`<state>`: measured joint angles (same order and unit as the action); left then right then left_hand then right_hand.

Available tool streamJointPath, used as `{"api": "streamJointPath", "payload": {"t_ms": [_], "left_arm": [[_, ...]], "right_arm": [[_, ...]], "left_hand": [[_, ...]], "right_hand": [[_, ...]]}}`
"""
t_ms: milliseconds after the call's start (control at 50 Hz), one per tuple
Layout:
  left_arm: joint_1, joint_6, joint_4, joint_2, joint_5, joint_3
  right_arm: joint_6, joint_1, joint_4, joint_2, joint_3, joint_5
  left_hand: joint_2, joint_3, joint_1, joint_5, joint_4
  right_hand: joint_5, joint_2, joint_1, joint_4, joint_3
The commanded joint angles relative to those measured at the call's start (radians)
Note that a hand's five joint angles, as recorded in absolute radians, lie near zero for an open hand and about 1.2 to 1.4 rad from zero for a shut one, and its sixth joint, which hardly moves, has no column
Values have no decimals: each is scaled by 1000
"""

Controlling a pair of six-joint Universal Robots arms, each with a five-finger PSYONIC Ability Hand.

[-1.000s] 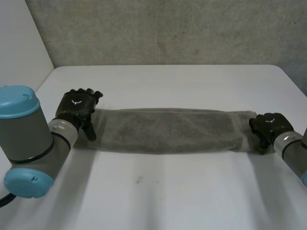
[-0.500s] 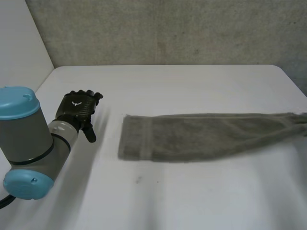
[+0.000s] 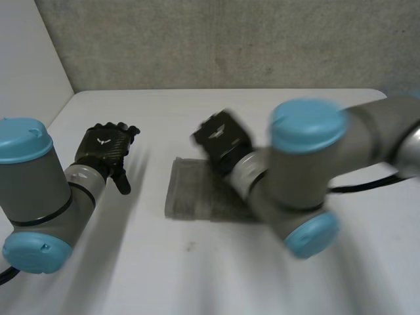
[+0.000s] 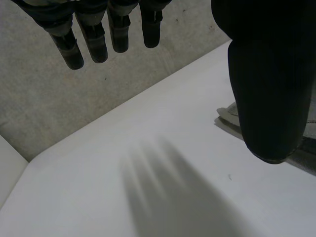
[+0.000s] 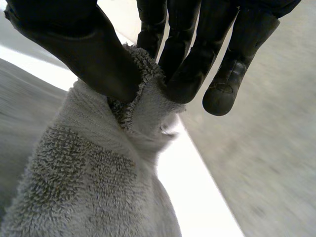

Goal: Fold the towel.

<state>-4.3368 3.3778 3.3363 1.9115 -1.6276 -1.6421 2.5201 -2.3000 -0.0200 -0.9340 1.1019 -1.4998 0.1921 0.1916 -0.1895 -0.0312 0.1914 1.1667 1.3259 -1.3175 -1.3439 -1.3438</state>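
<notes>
Towel (image 3: 190,190): grey terry, lying approx. mid-table, a bit twd the robot's L side. One flat end w/ a woven band rests on the tabletop. The rest runs under the R arm (image 3: 308,177), hidden there.
Towel, R wrist view (image 5: 89,182): bunched end held up at the fingertips, thick pile falling away below the pinch.
R hand (image 3: 220,134): over the towel's far edge, nr the flat end. Thumb (image 5: 84,44) and fingers (image 5: 187,74) clamped on the bunched bit of towel.
L hand (image 3: 105,149): over bare table, beside the towel's flat end but apart from it, no contact. Fingers (image 4: 94,42) straight, thumb (image 4: 266,84) well clear of them, holding nothing. Towel corner (image 4: 226,113) just shows past the thumb.
L arm (image 3: 33,190): at the table's nr-L corner.
Table (image 3: 216,275): white, flat.
Wall (image 3: 230,39): grey, rough, behind the table.
</notes>
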Motion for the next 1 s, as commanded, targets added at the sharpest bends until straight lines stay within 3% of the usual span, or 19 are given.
{"api": "streamJointPath", "payload": {"t_ms": [20, 100, 120, 140, 160, 200, 240, 380, 540, 720, 860, 940, 1000], "left_arm": [[0, 0, 0, -2, 0, -7], [2, 0, 0, -2, 0, -10], [2, 0, 0, -2, 0, -10], [2, 0, 0, -2, 0, -10], [2, 0, 0, -3, 0, -10], [3, 0, 0, -3, 0, -12], [3, 0, 3, -3, 0, -10], [5, 0, 0, -3, 0, -10], [8, 0, 9, 0, 0, -12], [22, 2, 26, 4, 0, -21], [34, 2, 26, 1, -1, -24], [34, 2, 25, -2, -1, -25], [34, 2, 26, -3, -1, -24]], "right_arm": [[-27, -154, 3, 161, -56, 3], [-90, -173, 8, 176, -39, -3], [-96, -170, 11, 163, -33, -10], [-96, -170, 11, 162, -33, -10], [-92, -164, 12, 137, -19, -16], [-86, -157, 12, 91, 10, -23], [-78, -141, 12, 44, 50, -31], [41, 112, 5, -167, 313, -42], [94, 316, -30, -233, 557, -28], [95, 355, -163, -227, 691, 53], [124, 360, -213, -227, 702, 86], [147, 364, -216, -232, 702, 84], [170, 367, -216, -236, 702, 84]], "left_hand": [[27, 28, -30, -14, 28], [27, 28, -30, -14, 28], [27, 28, -30, -14, 28], [27, 28, -30, -14, 28], [27, 28, -30, -14, 28], [27, 28, -30, -14, 28], [27, 28, -30, -14, 28], [27, 28, -30, -14, 28], [27, 28, -30, -14, 28], [27, 28, -30, -14, 28], [27, 28, -30, -14, 28], [27, 28, -30, -14, 28], [27, 28, -30, -14, 28]], "right_hand": [[55, 70, -79, -52, -52], [55, 70, -79, -52, -52], [-464, -449, 440, 467, 467], [-469, -454, 446, 472, 472], [-1086, -1070, 1062, 1088, 1088], [-1167, -1151, 1143, 1169, 1169], [-1167, -1151, 1143, 1169, 1169], [-1167, -1151, 1143, 1169, 1169], [-1104, -1089, 1081, 1107, 1107], [-801, -786, 777, 804, 804], [-230, -214, 206, 232, 232], [-217, -202, 193, 220, 220], [-381, -366, 358, 384, 384]]}}
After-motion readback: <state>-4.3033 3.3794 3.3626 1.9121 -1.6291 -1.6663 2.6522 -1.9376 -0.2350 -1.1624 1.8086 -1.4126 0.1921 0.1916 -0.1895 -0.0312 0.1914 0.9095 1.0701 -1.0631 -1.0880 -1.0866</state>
